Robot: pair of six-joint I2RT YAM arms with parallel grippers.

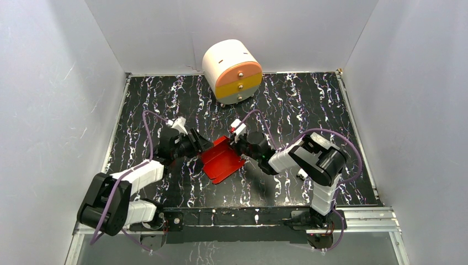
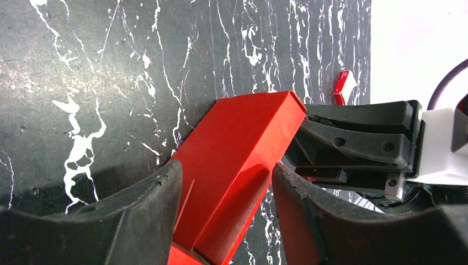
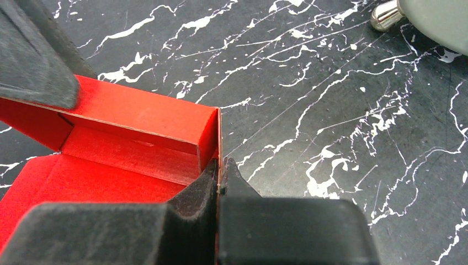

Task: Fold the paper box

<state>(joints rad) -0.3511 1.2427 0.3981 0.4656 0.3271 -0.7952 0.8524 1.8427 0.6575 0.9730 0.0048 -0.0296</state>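
- At the desk's point(image 1: 342, 110) centre lies the paper box point(image 1: 222, 160), partly folded: side walls raised, closing left, I judge.
- Left gripper point(image 2: 226, 190), at its 9 o'clock: fingers apart, straddling one wall.
- Right gripper point(image 3: 221, 179), at 3 o'clock: fingers clamped on a wall edge.

Two robot arms with white and black plastic shells point(image 1: 138, 175), thin purple cables point(image 1: 148, 132) and black jaws.
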